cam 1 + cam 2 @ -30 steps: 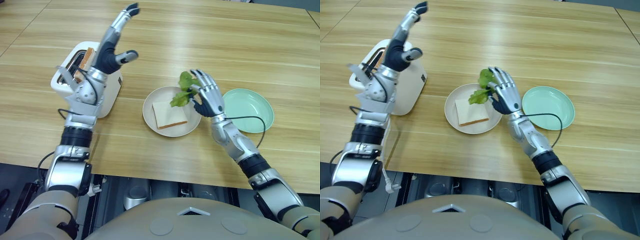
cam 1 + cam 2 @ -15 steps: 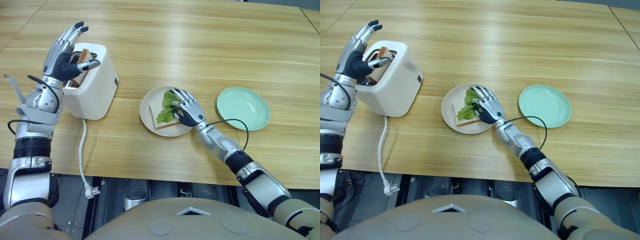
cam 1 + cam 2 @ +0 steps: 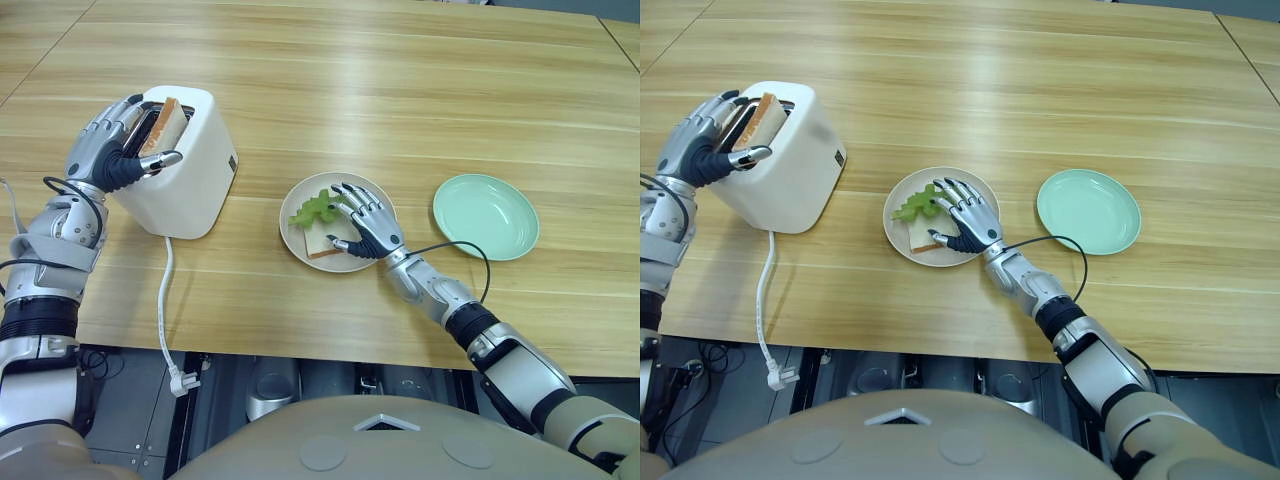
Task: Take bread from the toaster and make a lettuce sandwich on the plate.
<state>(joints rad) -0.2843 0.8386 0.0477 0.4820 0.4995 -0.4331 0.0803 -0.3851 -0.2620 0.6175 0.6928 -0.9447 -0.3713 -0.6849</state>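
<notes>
On the tabletop [image 3: 420,90] the toaster [image 3: 190,175] stands at the left, with 1 slice of bread [image 3: 166,122] in its slot. Right of it lies the plate [image 3: 297,205], with a second slice [image 3: 316,247] and lettuce [image 3: 316,208] on it; a dish [image 3: 485,216] lies further right.

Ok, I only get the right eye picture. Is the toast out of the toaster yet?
Observer: No. One slice stands in the toaster, and the left hand is at its top, beside the slice.
Operator: Is the salad on the bread?
Observer: Yes, the lettuce lies across the bread on the plate; the right hand is spread open over them.
Operator: Is the toaster plugged in?
Observer: No, its cord hangs off the table edge, plug dangling free.
</notes>
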